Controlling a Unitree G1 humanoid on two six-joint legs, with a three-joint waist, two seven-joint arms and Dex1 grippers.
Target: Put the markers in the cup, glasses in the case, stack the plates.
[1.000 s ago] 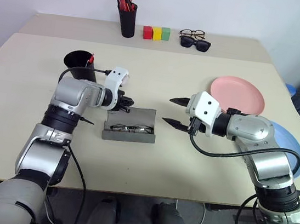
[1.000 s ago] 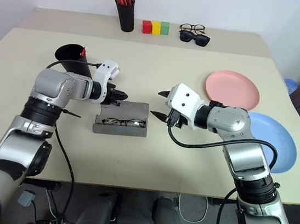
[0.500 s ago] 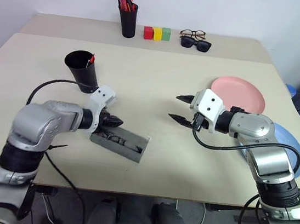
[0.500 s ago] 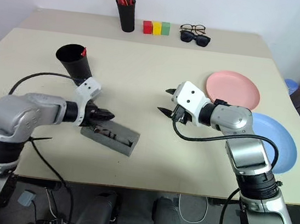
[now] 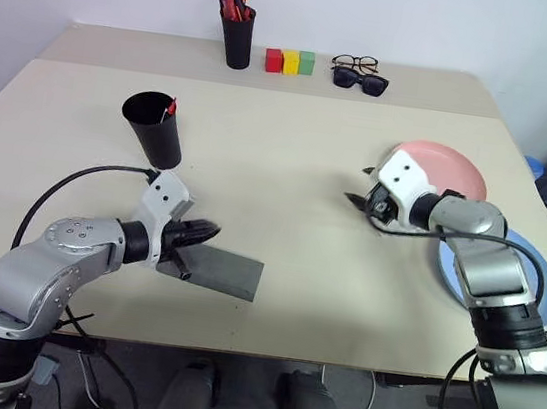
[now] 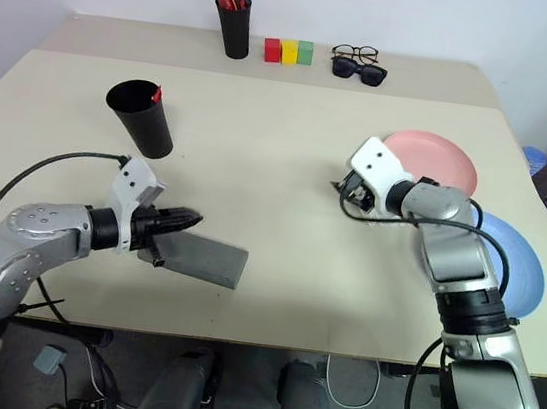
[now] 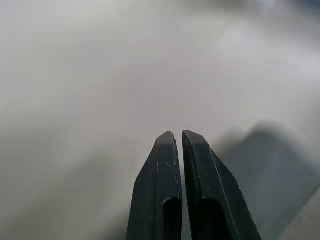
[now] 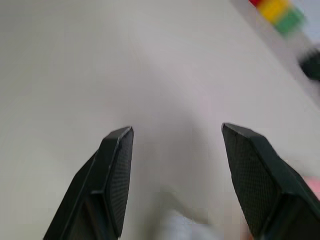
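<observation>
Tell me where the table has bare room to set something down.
Widest bare patch: mid-table, bordered by the cup, the case and the right end effector. Also free: the near edge right of the case, up to the blue plate. Crowded: the back edge, with pen holder, blocks and two pairs of glasses.

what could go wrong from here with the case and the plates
The case lies near the table's front edge, with the shut left pincer at its end: another nudge might slide it off. The open right pincer is beside the pink plate; a careless reach could push it rather than lift it onto the blue plate.
</observation>
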